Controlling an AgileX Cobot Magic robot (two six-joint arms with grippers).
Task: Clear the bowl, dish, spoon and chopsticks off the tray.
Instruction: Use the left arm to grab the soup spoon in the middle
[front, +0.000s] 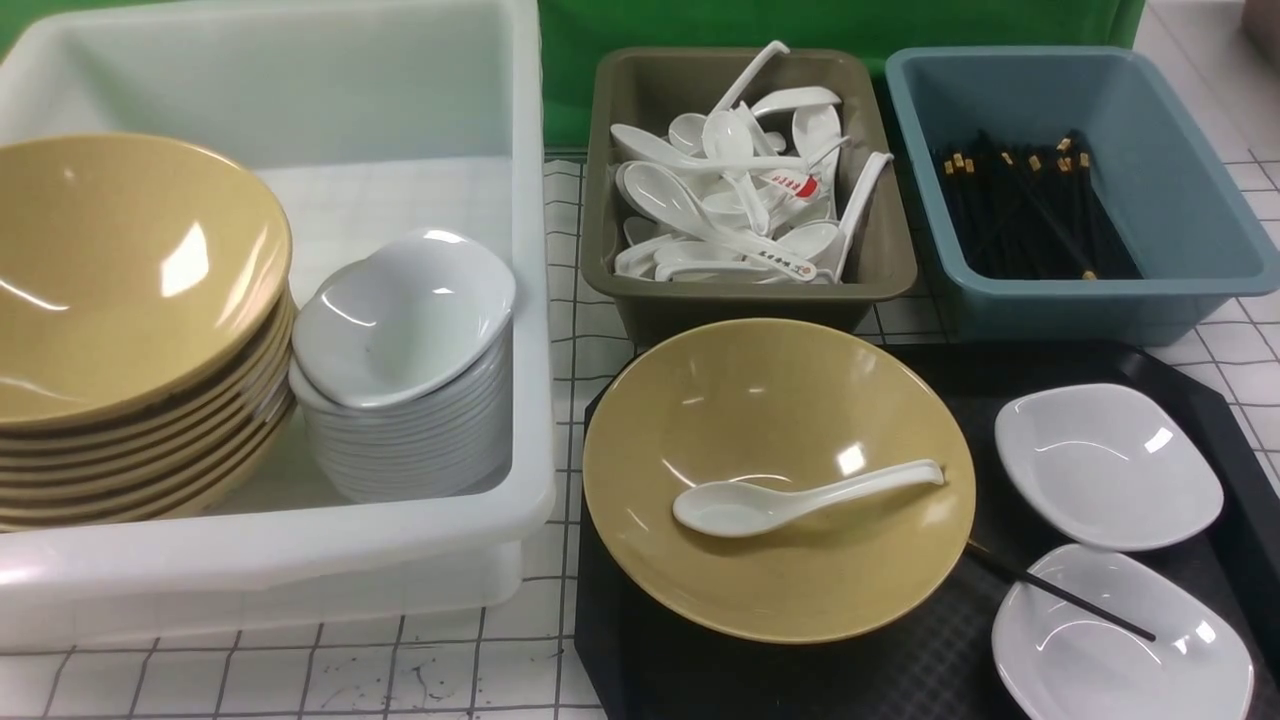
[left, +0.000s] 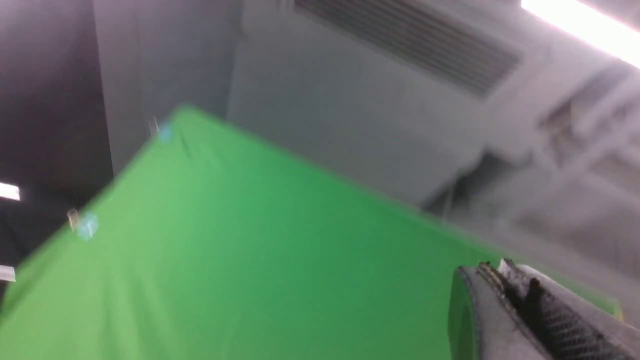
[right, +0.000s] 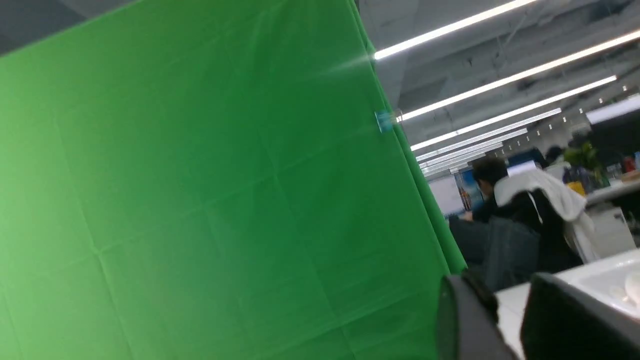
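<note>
A green backdrop hangs behind a white counter ruled with dark grid lines, where a black tray carries used tableware. The yellow bowl sits toward the tray's 11 o'clock, the white spoon lying inside, handle toward 3 o'clock. A white dish rests toward 2 o'clock, a second dish toward 4 o'clock; a black chopstick stretches from the bowl's 4 o'clock edge over the latter. From the bowl, a white tub of stacked bowls and dishes stands at 10 o'clock, an olive tub of spoons at 12, a blue tub of chopsticks at 1. The left gripper has its jaws closed, empty; the right gripper shows its jaws partly apart, nothing between them.
</note>
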